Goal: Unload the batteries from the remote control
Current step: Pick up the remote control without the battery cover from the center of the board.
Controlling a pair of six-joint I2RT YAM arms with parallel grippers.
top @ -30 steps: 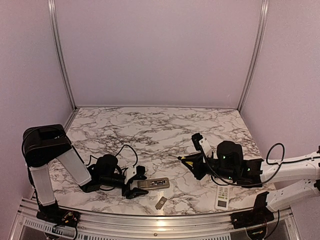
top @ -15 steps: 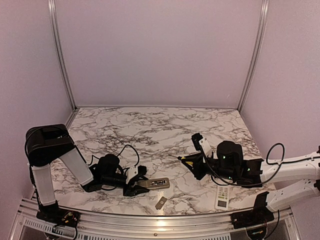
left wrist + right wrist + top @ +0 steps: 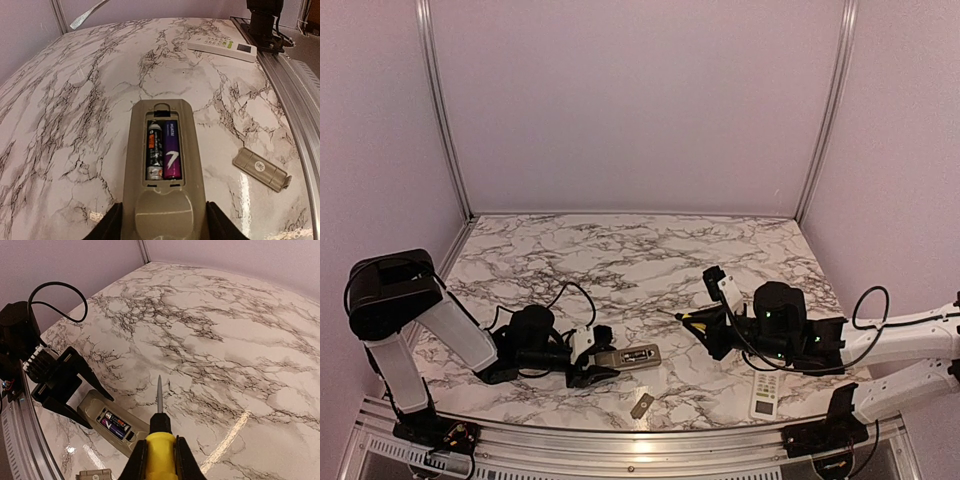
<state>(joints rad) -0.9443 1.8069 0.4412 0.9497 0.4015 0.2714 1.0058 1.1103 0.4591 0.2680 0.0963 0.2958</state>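
While the left gripper point(image 3: 165, 226) has the grey remote point(image 3: 164, 210) pinched by its near end, I'm checking the risks first. The battery bay is uncovered and faces up. Two cells sit in it side by side: a dark battery point(image 3: 154, 150) with an orange label on the left and a blue-violet battery point(image 3: 171, 150) on the right. I see no third one.

The right gripper point(image 3: 160, 457) carries the screwdriver point(image 3: 160, 427) with its blade pointing forward over the marble table point(image 3: 75, 100), well apart from the remote.

My worry is the approach. If that blade comes in steep or off line, it could skate off a round cell and gouge the housing. It could also lever too hard, so that a battery jumps out and rolls toward the edge rail.

The hold on the remote is at one end only, so a firm pry could pivot the body between the fingers or tip the far end up. The loose cover plate point(image 3: 261, 169) lies flat near the remote's right side, and a wide swing could knock it away.

Now the hands. On the left, the jaws are part-open, just as wide as the remote's body, with a finger pressed on each long side and touching nothing else. On the right, the jaws are clamped tight on the yellow screwdriver handle, and the blade tip is in free air.
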